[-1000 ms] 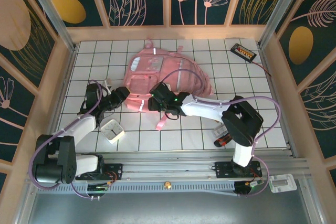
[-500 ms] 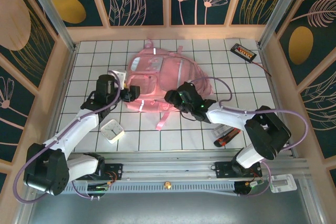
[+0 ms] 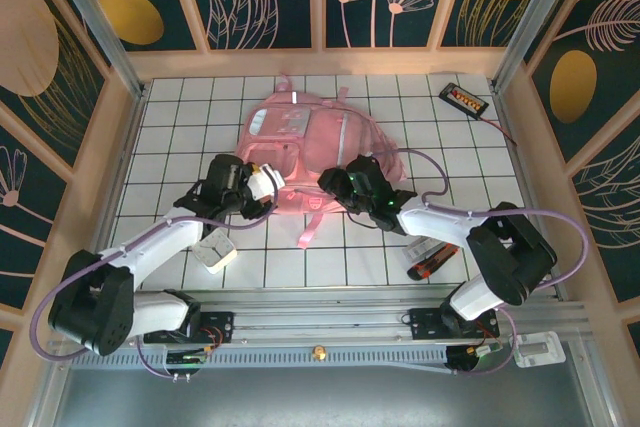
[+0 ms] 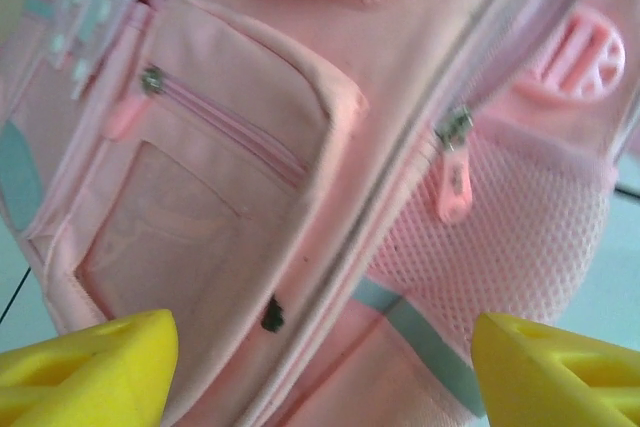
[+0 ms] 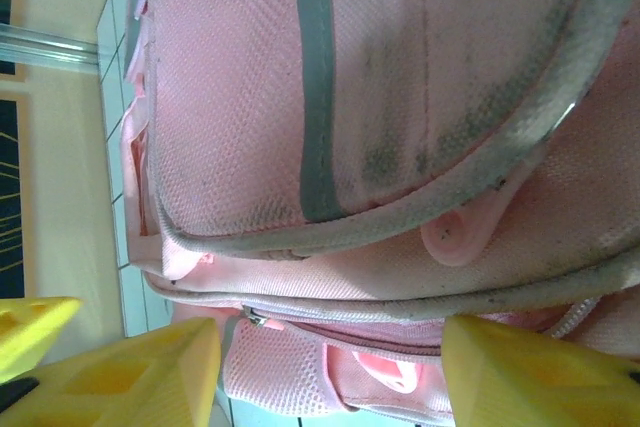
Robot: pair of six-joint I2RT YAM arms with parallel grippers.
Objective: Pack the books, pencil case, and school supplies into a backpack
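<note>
A: Where's the backpack [image 3: 300, 142]?

B: Flat on the bench [image 3: 180, 107], about the middle, front pockets facing up. Both arms reach onto its near end, one from each side.

A: Is either one holding anything?

B: No. The left fingers [image 4: 90, 372] stand wide apart, released, just over the front pocket [image 4: 200, 207] with nothing between them. The right fingers [image 5: 540, 372] are spread too, over the grey piping [image 5: 330, 235], gripping nothing.

A: How will it handle?

B: Soft, light and floppy, I'd judge. It's thin fabric and mesh [image 4: 520, 247], so it should bunch and drag across the bench rather than keep its shape. Pinch a flat panel and you'd probably lift only a fold.

A: So where do you take hold?

B: The pink zip pull [image 4: 455, 187] beside the mesh, for opening. It's small and may slip out. I'd have the other side pinch the piped rim close by, so the bag doesn't slide along with the pull.
</note>
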